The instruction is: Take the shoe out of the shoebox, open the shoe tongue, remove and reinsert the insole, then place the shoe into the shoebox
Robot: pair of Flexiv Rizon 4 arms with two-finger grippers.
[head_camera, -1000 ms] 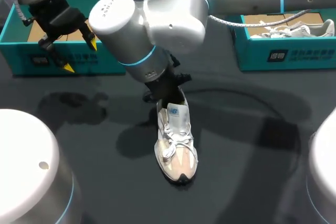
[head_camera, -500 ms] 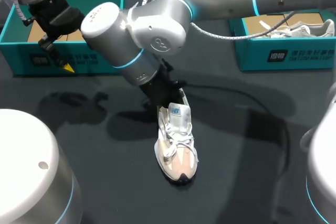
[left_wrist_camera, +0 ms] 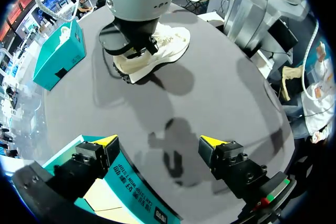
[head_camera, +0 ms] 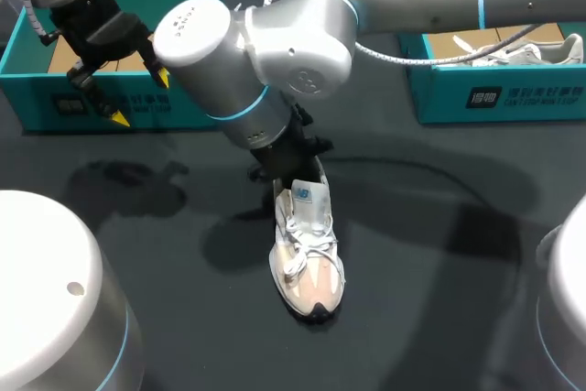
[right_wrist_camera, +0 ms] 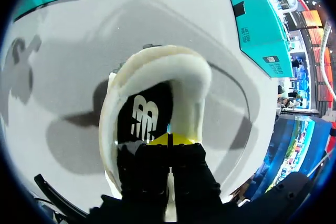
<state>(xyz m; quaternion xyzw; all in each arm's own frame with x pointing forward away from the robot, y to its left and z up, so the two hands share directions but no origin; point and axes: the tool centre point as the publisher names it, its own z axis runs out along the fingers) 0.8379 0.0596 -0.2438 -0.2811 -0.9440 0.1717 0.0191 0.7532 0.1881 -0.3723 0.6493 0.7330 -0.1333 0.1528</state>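
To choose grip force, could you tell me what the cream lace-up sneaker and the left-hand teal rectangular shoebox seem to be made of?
The cream lace-up sneaker: probably fabric mesh with matte suede-like beige toe panels, woven laces, foam-looking collar. The left-hand teal rectangular shoebox: likely cardboard, matte printed outside, brown raw inside.

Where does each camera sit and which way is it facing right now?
Head view: above and behind, looking down on the table; both arms show, left gripper above the left shoebox front edge, right arm down at the shoe.
Left wrist view: over that edge, facing across the table toward the shoe; the left gripper, open, shows.
Right wrist view: looking straight down into the shoe at the insole; the right gripper, shut, shows.
Shared: head and left wrist both see shoe and right arm.
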